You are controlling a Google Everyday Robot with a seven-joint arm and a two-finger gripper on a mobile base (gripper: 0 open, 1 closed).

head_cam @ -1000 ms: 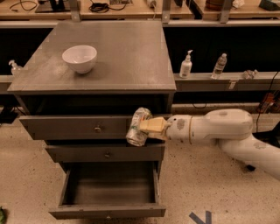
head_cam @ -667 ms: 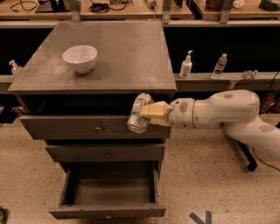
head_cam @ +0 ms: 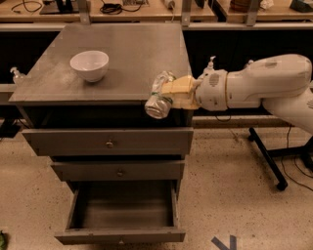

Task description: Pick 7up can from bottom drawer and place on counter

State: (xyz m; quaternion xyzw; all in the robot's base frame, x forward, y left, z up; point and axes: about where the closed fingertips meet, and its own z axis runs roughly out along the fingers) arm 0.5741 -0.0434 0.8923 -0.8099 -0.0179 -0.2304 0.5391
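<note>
A pale speckled floor [head_cam: 234, 166] is seen below; a light wooden bench [head_cam: 146, 14] is set along the back, cables [head_cam: 113, 7] laid on it; a dark recess [head_cam: 34, 49] is left beneath; a blue tape mark [head_cam: 224, 241] is stuck to the floor; the gripper [head_cam: 165, 95] is held at the front right edge of the counter [head_cam: 127, 53], clamped on the 7up can [head_cam: 155, 103].

grey counter [head_cam: 132, 53], white bowl [head_cam: 89, 65] at left, gripper [head_cam: 167, 92] holding 7up can [head_cam: 155, 105] at front-right edge

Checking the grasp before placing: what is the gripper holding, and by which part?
The gripper holds the 7up can by its side wall, tilted, at the front right edge of the counter.
</note>
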